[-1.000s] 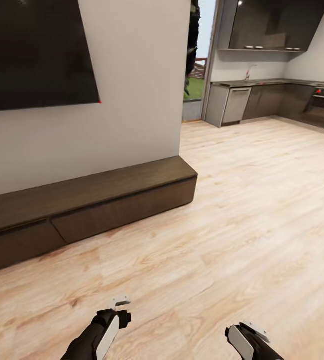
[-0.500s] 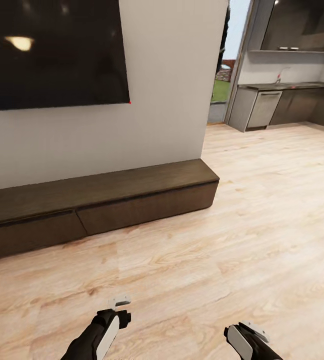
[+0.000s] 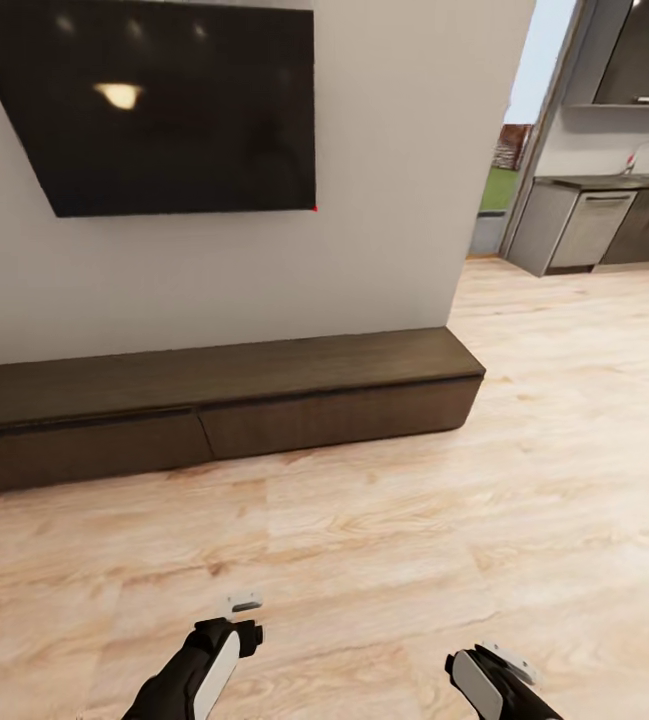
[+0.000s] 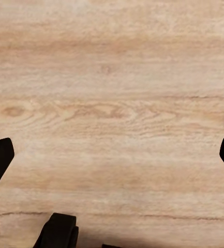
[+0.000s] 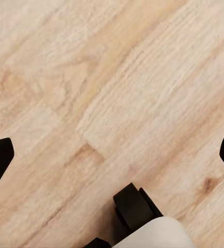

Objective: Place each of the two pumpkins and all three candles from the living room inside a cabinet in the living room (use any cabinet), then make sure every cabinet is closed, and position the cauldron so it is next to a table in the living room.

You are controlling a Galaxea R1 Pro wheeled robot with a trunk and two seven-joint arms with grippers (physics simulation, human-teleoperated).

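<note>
We judge this a transit step: both grippers, left (image 4: 112,150) and right (image 5: 112,150), released and empty over floor (image 3: 384,560); cabinet (image 3: 214,410) lies well beyond the fingers, approach needed.

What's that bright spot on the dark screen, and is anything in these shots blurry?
Head view: the glow on the wall screen looks like a reflected ceiling light; the cabinet is evenly lit, the kitchen beyond looks soft. Both wrist views: the wood floor grain is slightly smeared, with no hard shadows.
</note>
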